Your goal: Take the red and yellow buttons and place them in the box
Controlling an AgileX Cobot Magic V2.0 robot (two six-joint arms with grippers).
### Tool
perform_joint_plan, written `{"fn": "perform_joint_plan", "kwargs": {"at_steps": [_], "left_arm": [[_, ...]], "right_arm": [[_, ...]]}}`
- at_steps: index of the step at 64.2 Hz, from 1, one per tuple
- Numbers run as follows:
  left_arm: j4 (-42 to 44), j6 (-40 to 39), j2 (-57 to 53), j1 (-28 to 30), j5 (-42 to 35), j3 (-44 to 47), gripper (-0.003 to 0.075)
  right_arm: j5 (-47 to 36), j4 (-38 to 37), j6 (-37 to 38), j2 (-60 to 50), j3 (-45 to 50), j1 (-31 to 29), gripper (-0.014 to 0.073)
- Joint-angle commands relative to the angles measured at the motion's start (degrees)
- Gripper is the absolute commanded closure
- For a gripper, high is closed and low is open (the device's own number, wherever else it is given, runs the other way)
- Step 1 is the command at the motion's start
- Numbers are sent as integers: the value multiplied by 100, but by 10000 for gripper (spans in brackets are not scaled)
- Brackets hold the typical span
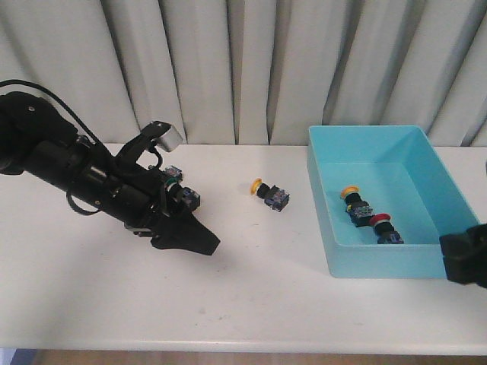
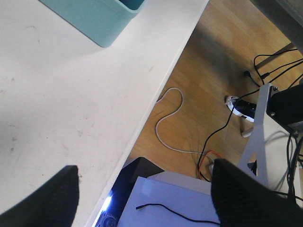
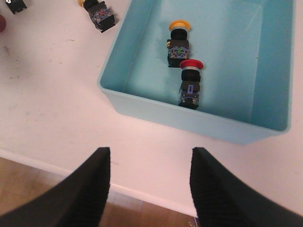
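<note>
I saw the blue box (image 1: pixel 323 213) on the right side of the white table (image 1: pixel 228 289). Inside it lay one yellow button (image 3: pixel 179 34) and one red button (image 3: pixel 190 78), end to end. Another yellow button (image 1: pixel 269 193) lay on its side on the table, just left of the box. My left claw (image 1: pixel 199 245) hung well above the table, left of that button, its fingers apart and empty. My right claw (image 3: pixel 150 182) was near the box's near wall, fingers apart too.
</note>
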Motion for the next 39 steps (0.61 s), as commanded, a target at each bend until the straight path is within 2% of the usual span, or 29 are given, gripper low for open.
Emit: {"fn": "perform_joint_plan", "kwargs": {"at_steps": [1,11,31,37,39], "left_arm": [[-320,-18,-283,-11,34,-130,174],[-306,-18,-283,-11,-27,-130,253],[-311,-18,-283,-11,-180,-130,634],[-311,-18,-283,-11,-180,-130,722],[-311,-18,-283,-11,-180,-130,729]], "right_arm": [[-377,-15,-14,-486,133,10,221],[-283,-10,-14,-847,290,10,273],[-237,223,-14,-872,295,10,527],[-237,230,-14,-872,295,10,598],[-237,230,-14,-872,295,10,606]]}}
